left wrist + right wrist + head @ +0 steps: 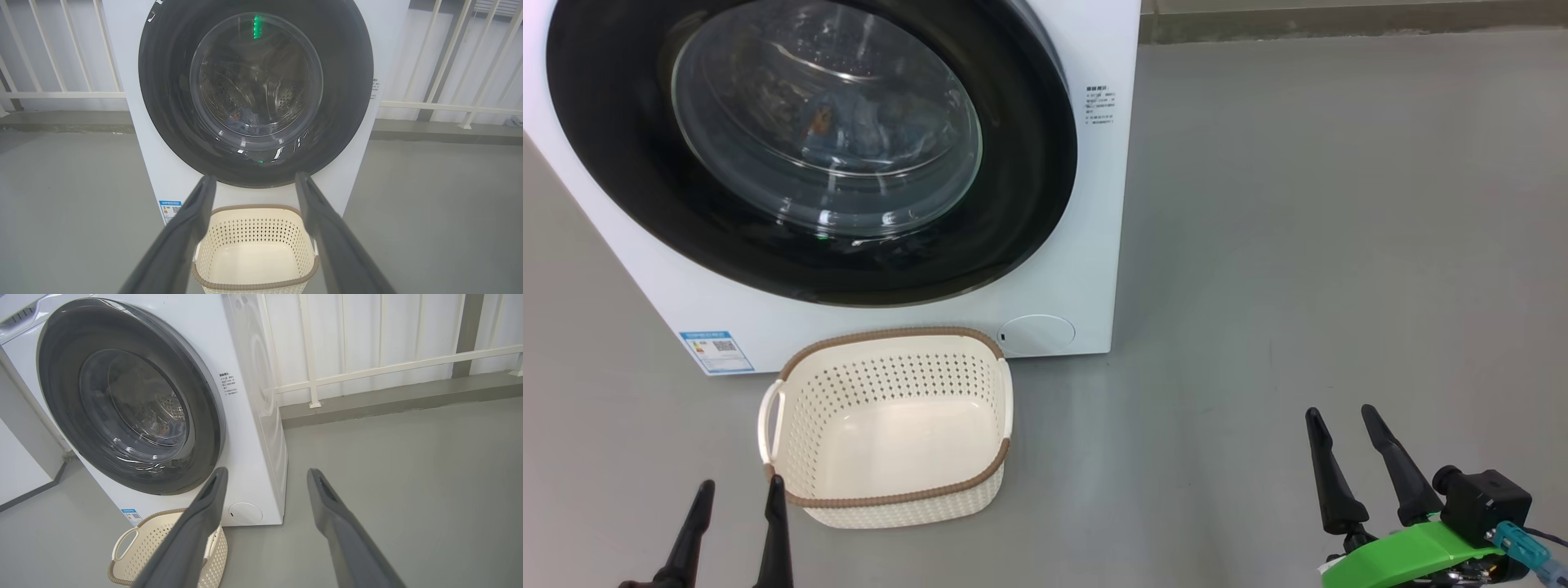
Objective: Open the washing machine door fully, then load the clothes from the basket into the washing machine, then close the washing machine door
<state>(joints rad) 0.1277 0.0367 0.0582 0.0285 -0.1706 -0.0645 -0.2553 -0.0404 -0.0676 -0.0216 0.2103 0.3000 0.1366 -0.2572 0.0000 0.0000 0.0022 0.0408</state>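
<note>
Big white front-loading washing machine [1094,245] is being seen at 11 o'clock of the head view, standing on grey floor [1298,245]. Its large round door with glossy black rim and bulging clear glass centre [1029,163] is being shown shut, flush against the front.

Through the glass, at the 6 o'clock part of the steel drum, small garments in light blue and orange [837,122] are being made out. They are being blurred by reflections, so single pieces cannot be told apart.

Small cream perforated plastic basket with brown woven-look rim and white side handles [890,336] is being seen at 6 o'clock of the door, on the floor just before the machine. Its bare cream bottom is being shown. Blue label sticker [716,351] is being seen at 10 o'clock of the basket, round white flap [1036,333] at 2 o'clock of it.

The left gripper [742,488] is being held at 7 o'clock of the head view, just beside the basket's near left corner; contact cannot be told. Its fingers are being spread wide, with nothing between them.

The right gripper [1339,415], on a green mount [1405,547], is being held at 4 o'clock, well apart from basket and machine. Its fingers are being spread wide, with nothing gripped.

White railing [367,367] is being seen at 1 o'clock of the right wrist view.
</note>
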